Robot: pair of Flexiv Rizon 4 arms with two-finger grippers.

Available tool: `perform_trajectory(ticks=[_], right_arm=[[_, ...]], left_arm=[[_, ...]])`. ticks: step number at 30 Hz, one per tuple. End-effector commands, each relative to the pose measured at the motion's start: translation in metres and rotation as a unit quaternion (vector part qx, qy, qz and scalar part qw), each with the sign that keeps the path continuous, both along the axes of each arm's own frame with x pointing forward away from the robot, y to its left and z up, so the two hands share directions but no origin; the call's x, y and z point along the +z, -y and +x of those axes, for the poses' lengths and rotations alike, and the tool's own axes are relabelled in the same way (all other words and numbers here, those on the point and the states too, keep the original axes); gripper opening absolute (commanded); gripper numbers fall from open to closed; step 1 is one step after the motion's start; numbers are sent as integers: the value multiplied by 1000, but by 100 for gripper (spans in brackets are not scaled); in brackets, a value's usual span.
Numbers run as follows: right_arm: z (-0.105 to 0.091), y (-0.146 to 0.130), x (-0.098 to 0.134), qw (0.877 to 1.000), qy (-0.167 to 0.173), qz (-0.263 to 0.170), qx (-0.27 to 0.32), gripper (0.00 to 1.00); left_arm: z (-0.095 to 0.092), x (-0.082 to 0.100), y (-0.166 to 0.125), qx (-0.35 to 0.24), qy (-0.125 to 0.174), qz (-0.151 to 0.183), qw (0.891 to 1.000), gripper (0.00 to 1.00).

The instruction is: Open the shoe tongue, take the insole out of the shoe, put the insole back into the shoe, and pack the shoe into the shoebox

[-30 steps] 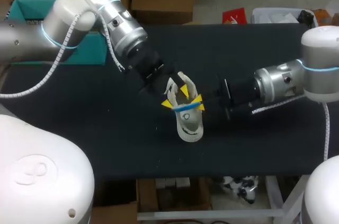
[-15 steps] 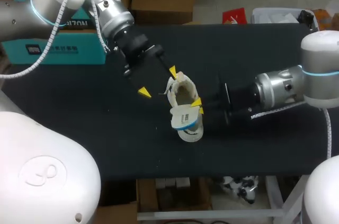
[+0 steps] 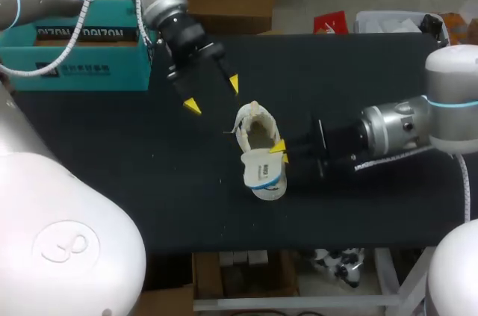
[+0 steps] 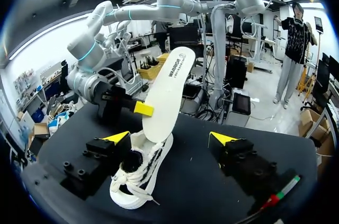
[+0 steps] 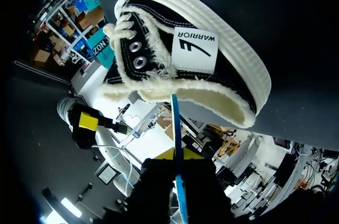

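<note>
- The black-covered table [image 3: 149, 181] has plenty of bare surface on the left side and along the near edge. More bare surface lies behind the shoe toward the far edge.
- A teal cardboard shoebox [image 3: 75, 69] sits at the far left corner, right on the table's edge and well apart from the shoe.
- My left arm comes in over the shoebox from the far left, and my right arm reaches in low from the right.
- The black canvas shoe with a white rubber sole [image 3: 252, 128] lies near the middle of the table, clear of every edge.
- The cream foam insole with a blue edge [image 4: 167, 94] stands up tilted, with its lower end at the shoe's opening.
- The left gripper [image 3: 213, 94] hangs between shoebox and shoe with its fingers spread wide, touching nothing. In its wrist view the shoe and insole lie ahead of it, in line with the gap.
- The right gripper [image 3: 280, 152] is just beside the shoe and pinches the insole. The right wrist view shows the blue edge running between the closed yellow tips [image 5: 180, 153].
</note>
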State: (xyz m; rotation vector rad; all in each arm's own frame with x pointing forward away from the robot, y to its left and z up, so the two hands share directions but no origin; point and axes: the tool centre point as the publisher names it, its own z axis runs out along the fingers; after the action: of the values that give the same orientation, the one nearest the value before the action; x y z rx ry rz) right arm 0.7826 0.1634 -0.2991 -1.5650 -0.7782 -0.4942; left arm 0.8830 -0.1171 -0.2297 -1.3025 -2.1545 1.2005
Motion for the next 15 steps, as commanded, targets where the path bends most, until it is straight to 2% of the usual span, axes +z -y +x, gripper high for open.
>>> perform_trajectory(ticks=[1,10,13,15], right_arm=[[0,2,-2,1000,0,5,1,0],[-1,4,-2,1000,2,7,-1,0],[0,4,-2,1000,3,11,-3,0],[0,4,-2,1000,3,14,-5,0]], left_arm=[[4,1,1,-5,-1,5,1000,100],[-3,-1,2,2,9,-6,1000,100],[-10,-4,1,24,25,-31,999,100],[-15,-5,0,36,23,-59,997,100]])
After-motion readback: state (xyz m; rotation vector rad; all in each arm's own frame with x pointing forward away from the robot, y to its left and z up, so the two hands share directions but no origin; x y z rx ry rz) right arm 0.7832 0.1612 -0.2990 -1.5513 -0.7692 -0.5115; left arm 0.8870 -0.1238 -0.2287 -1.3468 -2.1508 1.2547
